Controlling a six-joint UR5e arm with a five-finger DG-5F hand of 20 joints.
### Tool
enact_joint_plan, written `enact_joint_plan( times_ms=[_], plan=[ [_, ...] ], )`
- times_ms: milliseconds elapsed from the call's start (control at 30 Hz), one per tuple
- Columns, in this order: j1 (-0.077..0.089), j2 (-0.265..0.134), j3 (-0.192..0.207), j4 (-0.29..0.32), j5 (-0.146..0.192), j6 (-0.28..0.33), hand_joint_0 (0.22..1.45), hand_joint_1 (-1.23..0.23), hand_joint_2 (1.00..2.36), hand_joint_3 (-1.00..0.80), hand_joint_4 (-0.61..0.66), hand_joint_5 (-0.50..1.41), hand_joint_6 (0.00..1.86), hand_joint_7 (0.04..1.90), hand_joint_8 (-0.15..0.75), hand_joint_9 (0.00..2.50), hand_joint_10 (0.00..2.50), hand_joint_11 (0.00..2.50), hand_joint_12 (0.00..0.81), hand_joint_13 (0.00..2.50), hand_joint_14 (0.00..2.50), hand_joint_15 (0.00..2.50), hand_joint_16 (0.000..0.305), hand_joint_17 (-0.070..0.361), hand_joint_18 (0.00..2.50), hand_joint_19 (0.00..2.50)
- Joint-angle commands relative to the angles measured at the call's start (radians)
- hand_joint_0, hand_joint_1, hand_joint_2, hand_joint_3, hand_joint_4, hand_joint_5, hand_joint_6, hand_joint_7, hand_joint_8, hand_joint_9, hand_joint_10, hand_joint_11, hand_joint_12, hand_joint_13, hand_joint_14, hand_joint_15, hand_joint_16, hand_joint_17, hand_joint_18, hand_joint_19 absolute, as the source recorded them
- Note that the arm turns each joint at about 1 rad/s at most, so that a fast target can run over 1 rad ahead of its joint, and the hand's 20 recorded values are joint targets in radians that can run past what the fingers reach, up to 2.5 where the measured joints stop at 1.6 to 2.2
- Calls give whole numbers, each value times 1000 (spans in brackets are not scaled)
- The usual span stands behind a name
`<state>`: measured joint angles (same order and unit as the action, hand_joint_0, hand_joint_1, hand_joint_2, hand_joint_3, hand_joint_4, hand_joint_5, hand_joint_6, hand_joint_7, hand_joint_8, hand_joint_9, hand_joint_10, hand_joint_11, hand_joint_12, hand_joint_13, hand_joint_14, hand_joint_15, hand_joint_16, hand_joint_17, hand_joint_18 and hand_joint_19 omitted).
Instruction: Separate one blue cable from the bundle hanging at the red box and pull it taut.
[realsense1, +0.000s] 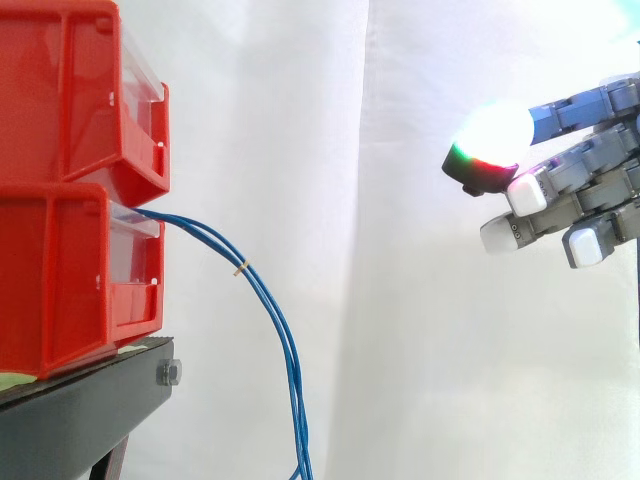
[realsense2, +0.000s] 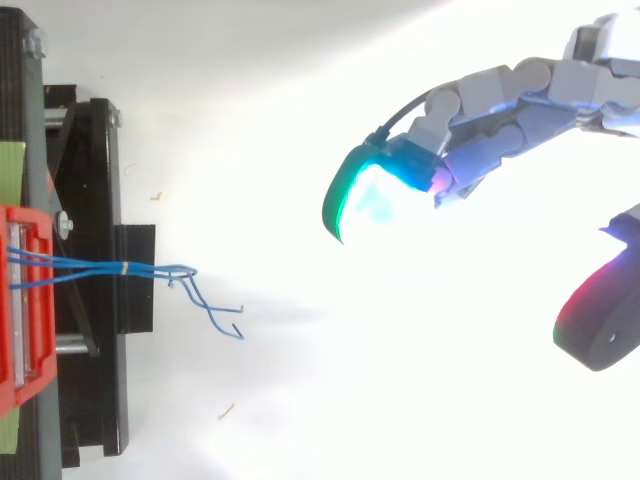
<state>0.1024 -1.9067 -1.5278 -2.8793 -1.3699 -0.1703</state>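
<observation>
Side view: hand (realsense1: 585, 185) open, fingers relaxed, holding nothing. Blue cable bundle (realsense1: 283, 330) exits the lower red bin (realsense1: 70, 270) at its front lip and hangs near-vertical past the black stand (realsense1: 80, 420) edge. Bundle lies well left of the hand and lower.

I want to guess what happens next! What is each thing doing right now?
hand: open, holding nothing, away from the cables.
blue cables: hanging slack, tied together by a band, none pulled out yet.
lower box: on the stand, cables coming out of its front.
upper box: stacked on the lower box.
</observation>
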Motion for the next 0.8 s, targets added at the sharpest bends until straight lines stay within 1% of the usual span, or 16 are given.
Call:
enact_joint_plan(
  times_ms=[0,267,467,633,733,767],
  plan=[
    [0,0,0,0,0,0,485,-569,1000,-500,275,-219,503,819,321,582,10,271,394,493,10,297,52,117,620,508],
    [0,0,0,0,-3,0,488,-572,1000,-500,276,-218,503,825,318,595,9,290,390,512,10,305,52,116,630,517],
    [5,0,0,0,-2,0,490,-575,1000,-500,278,-217,503,829,323,601,9,299,391,522,11,317,51,116,640,522],
    [5,0,0,-23,-12,-3,489,-577,1000,-500,279,-217,503,832,324,603,9,307,390,525,11,318,51,116,643,525],
    [5,-2,0,-15,-11,-14,491,-577,1000,-500,279,-216,503,833,322,604,9,312,390,530,11,323,51,115,645,524],
    [5,-6,0,3,-8,-32,491,-577,1000,-500,279,-216,503,833,323,604,11,303,390,530,11,324,51,115,645,524]
  ],
)
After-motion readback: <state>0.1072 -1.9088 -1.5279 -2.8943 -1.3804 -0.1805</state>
